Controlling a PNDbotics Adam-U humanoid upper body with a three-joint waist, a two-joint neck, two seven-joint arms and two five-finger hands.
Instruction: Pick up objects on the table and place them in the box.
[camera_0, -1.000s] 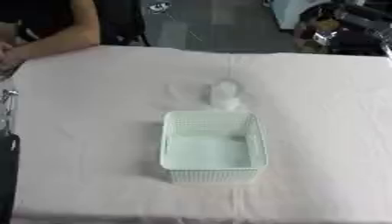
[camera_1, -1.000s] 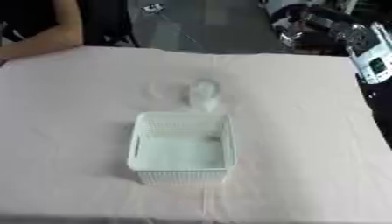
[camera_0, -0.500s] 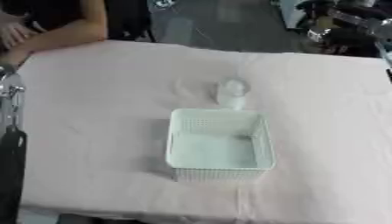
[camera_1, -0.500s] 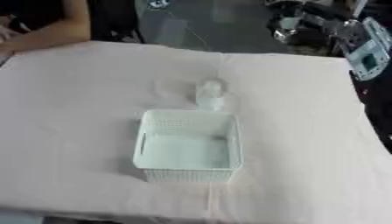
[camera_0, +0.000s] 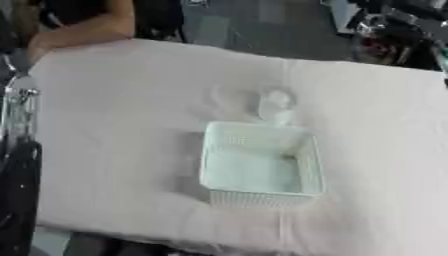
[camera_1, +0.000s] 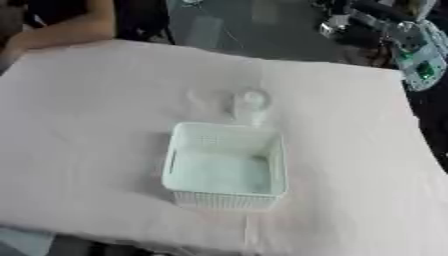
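Box (camera_1: 175, 167): white lattice basket, mid-table on the pale cloth (camera_1: 87, 125), nothing visible inside. Only one object shows: a small pale, see-through item (camera_1: 250, 104) just beyond the box's far rim, so close that it may be touching. No contact line is visible.

Hands: left arm (camera_0: 17, 150) runs down the left edge of the left eye view. No telling whether the left hand is released or clenched. The dark shapes in the upper right corner are the right arm. The right hand can't be made out, so same answer. Nothing is grasped as far as the views show.

Risks, as a judgement:
- The item barely stands out against the cloth, so the hand could land off target.
- There's little room on the box side. Fingers closing there probably hit the rim and push the box, which looks light, or drag the cloth with it.
- The item looks rounded and may roll or skid away when nudged.

Orientation: one end looks rounder and wider, the other narrower. Can't tell which end is the top, or whether the item is upright. Coming in from the open far side looks safest.
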